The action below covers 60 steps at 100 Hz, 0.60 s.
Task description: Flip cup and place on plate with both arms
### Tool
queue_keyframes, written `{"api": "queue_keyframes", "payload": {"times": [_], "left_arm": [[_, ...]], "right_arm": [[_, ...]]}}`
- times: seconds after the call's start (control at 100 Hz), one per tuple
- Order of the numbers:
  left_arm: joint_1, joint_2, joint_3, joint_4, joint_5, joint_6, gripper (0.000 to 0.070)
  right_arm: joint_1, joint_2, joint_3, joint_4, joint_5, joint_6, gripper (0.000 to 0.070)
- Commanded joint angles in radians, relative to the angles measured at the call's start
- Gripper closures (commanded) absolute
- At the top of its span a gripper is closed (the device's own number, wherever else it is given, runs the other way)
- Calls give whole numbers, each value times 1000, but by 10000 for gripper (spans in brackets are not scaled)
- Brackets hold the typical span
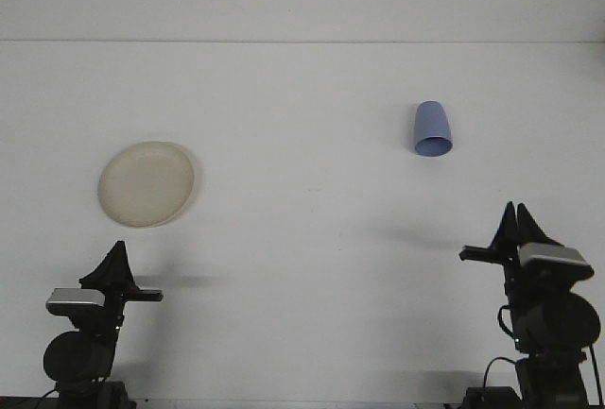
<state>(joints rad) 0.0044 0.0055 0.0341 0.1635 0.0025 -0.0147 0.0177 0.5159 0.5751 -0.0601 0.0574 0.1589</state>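
Observation:
A blue cup (433,130) rests on the white table at the right rear, its wide end toward me and its narrow end away; whether it lies on its side or stands upside down is unclear. A cream round plate (146,183) lies flat at the left. My left gripper (118,256) sits low at the front left, below the plate, with its fingers together and nothing held. My right gripper (516,219) is at the front right, well short of the cup and to its right. A small gap shows between its two tips, and it is empty.
The white table (302,239) runs back to a pale wall. A wide bare stretch separates plate and cup.

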Motion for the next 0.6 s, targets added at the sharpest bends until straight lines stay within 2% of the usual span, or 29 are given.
{"api": "queue_keyframes", "payload": {"times": [0.0,0.03,0.23,0.59], "left_arm": [[1,-1,-20,10,1,-5,685],[1,-1,-20,10,1,-5,685],[1,-1,-20,10,2,-5,685],[1,-1,-20,10,1,-5,685]], "right_arm": [[-2,85,44,8,-18,-56,156],[-2,117,58,12,-27,-61,137],[-2,360,93,142,-68,-115,137],[-6,813,93,482,-57,-264,139]]}}
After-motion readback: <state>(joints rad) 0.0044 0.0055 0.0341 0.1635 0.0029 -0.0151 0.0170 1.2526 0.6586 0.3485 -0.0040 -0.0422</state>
